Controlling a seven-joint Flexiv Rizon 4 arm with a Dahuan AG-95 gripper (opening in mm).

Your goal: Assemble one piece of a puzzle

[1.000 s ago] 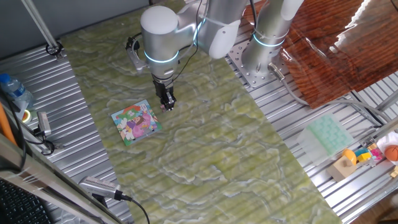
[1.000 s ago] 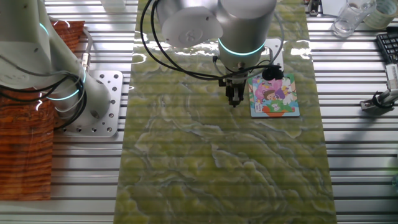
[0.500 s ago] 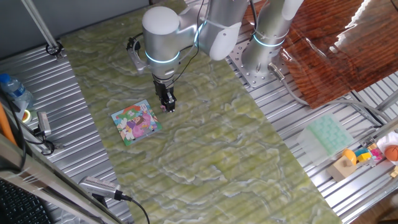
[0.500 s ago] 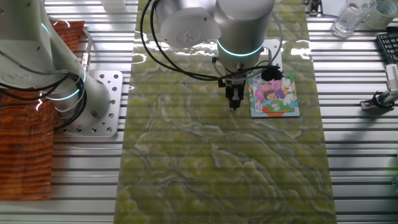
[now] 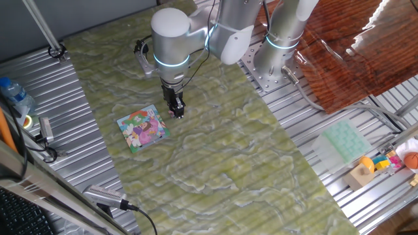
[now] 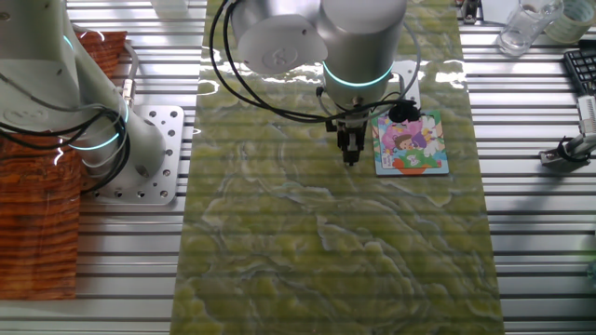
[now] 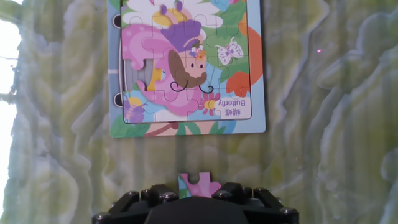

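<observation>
The puzzle (image 7: 186,65) lies flat on the green mat, a square cartoon picture with a blue edge. It shows too in one fixed view as the puzzle (image 5: 142,127) and in the other as the puzzle (image 6: 411,141). A small gap shows in the puzzle near its left side. The pink piece (image 7: 199,185) sticks up between my fingers in the hand view. My gripper (image 7: 198,193) is shut on it, just off the puzzle's near edge. From the side, the gripper (image 5: 176,111) hangs low over the mat, right of the puzzle, and the gripper (image 6: 350,156) sits left of it.
Green marbled mat (image 5: 215,150) covers the table middle. A pale green moulded tray (image 5: 344,141) and toys (image 5: 385,162) sit at the right edge. A bottle (image 5: 14,94) and cables lie at the left. The arm's base plate (image 6: 149,154) stands beside the mat.
The arm has shifted slightly, a few pixels, with the piece still held. The puzzle has not moved.
</observation>
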